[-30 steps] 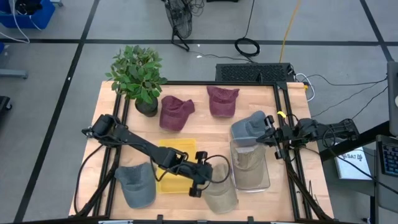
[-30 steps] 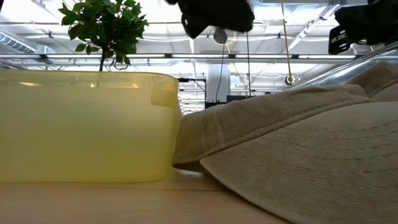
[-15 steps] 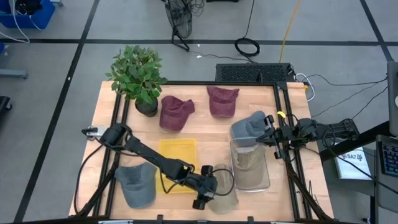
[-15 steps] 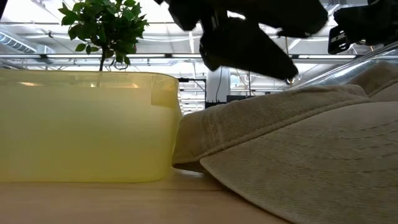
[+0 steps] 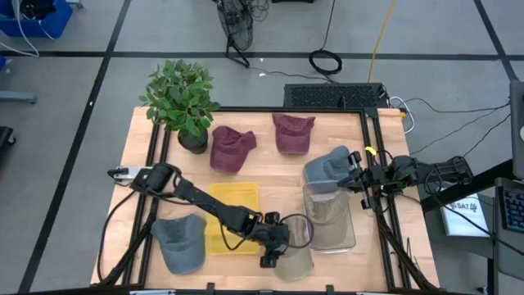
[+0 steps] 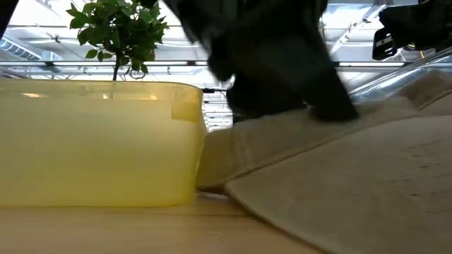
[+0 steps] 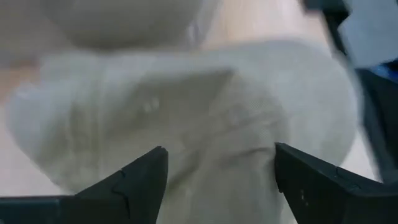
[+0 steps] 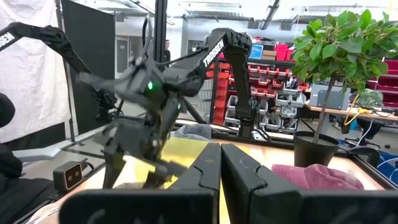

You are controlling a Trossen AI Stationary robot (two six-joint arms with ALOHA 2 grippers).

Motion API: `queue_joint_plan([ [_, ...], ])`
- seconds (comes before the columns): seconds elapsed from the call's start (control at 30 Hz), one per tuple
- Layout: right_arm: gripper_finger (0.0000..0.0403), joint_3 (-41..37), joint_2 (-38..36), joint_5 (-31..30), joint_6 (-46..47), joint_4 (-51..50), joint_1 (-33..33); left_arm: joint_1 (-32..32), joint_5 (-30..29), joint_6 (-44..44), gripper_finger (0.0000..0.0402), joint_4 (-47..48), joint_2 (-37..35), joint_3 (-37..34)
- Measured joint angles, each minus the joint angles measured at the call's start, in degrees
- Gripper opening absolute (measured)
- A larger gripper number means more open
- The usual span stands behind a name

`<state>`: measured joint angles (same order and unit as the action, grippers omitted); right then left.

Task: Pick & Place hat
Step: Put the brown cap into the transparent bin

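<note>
High view: left hand (image 5: 273, 248) sits on the beige hat (image 5: 293, 256) at the lower centre of the worktop (image 5: 262, 168), beside the yellow bin (image 5: 232, 205). Left wrist view: fingers (image 7: 134, 177) spread wide, straddling the hat's crown. Right wrist view: right hand (image 8: 221, 171) pressed together, empty, at the right edge in the high view.

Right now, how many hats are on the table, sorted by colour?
Maroon hats: 2
Grey hats: 2
Beige hats: 2, one under the left gripper at, one in the clear bin at
Total: 6
</note>
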<state>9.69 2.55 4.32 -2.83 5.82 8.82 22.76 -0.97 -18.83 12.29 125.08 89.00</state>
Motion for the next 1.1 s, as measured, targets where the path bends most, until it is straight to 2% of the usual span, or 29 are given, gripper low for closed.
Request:
queue_joint_plan([
  [0.2, 0.0, 0.0, 0.0, 0.0, -0.11, 0.31, 0.0, -1.03, 8.62, -3.06, 0.0247, -3.26, 3.93, 0.8],
  [0.33, 0.0, 0.0, 0.0, 0.0, -0.91, 0.31, 0.0, -1.41, 9.22, -2.7, 0.0208, -2.1, 3.72, 0.82],
  [0.43, 0.0, 0.02, 0.0, 0.0, -1.03, 0.29, 0.0, -1.54, 8.87, -0.13, 0.0158, -1.5, 3.63, 0.8],
  [0.6, 0.0, 0.02, 0.0, 0.0, -1.07, 0.25, 0.0, -1.96, 8.61, 3.21, 0.0032, 0.45, 3.63, 1.89],
  [0.63, 0.0, 0.02, 0.0, 0.0, -1.07, 0.26, 0.0, -2.06, 8.47, 3.81, 0.0017, 1.49, 3.63, 2.6],
  [0.77, 0.0, 0.02, 0.0, 0.0, -1.09, 0.26, 0.0, -1.92, 7.12, 7.58, 0.001, 6.8, 3.47, 7.03],
  [1.1, 0.0, 0.02, 0.0, 0.0, -1.09, 0.25, 0.0, 1.07, -2.1, 14.36, 0.0005, 26.14, 3.19, 25.63],
])
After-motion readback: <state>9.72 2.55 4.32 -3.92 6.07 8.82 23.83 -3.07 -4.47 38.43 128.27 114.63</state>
